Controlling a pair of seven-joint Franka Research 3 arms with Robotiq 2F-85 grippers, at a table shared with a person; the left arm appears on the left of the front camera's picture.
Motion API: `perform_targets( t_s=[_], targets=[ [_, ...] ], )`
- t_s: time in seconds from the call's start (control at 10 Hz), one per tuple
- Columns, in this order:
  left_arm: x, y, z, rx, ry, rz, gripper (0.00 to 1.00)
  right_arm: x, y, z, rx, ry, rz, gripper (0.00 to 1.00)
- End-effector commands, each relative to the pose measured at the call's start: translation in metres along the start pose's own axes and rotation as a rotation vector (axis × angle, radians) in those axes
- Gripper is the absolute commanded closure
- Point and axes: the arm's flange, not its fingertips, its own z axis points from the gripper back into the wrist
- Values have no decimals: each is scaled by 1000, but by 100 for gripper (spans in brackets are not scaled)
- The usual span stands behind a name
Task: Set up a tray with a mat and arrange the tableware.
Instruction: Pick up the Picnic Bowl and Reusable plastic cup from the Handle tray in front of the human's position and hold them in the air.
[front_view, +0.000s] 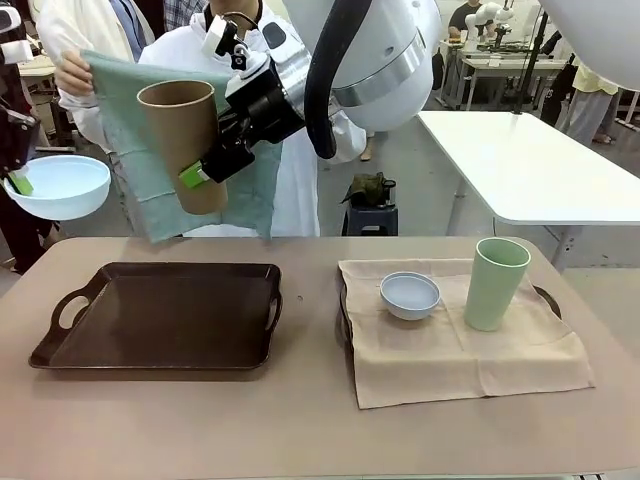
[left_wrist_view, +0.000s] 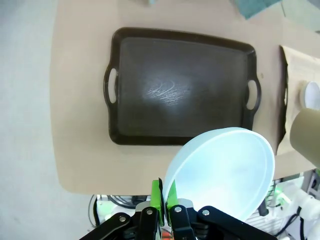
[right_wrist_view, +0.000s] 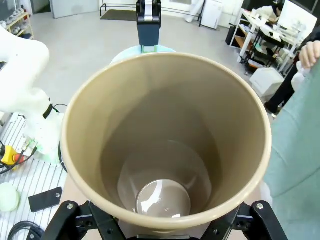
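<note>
Fingers: left gripper (left_wrist_view: 164, 200) pinches bowl (left_wrist_view: 220, 172) by its rim, right gripper (front_view: 205, 168) clamps cup (front_view: 185, 140); thin rim hold may slip above tray (front_view: 160, 315).

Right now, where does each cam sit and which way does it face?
Front: between the arms, facing across the table at the person holding a green cloth; the right gripper grips the tan cup.
Left wrist: high, looking down on the dark tray; the left gripper is shut on the pale bowl.
Right wrist: looking straight into the tan cup, its jaws around it.
Shared: dark tray and pale bowl, front and left wrist.
</note>
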Motion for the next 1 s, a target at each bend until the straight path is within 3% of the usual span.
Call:
perform_targets(
  t_s=[0.0, 0.1, 0.9],
  targets=[
    [-1, 5, -4, -31, -5, 35, 97, -17, -1, -1, 22, 25, -11, 100],
    [0, 0, 0, 0, 0, 0, 97, 0, 0, 0, 0, 0, 0, 100],
    [0, 0, 0, 0, 0, 0, 97, 0, 0, 0, 0, 0, 0, 100]
  ],
)
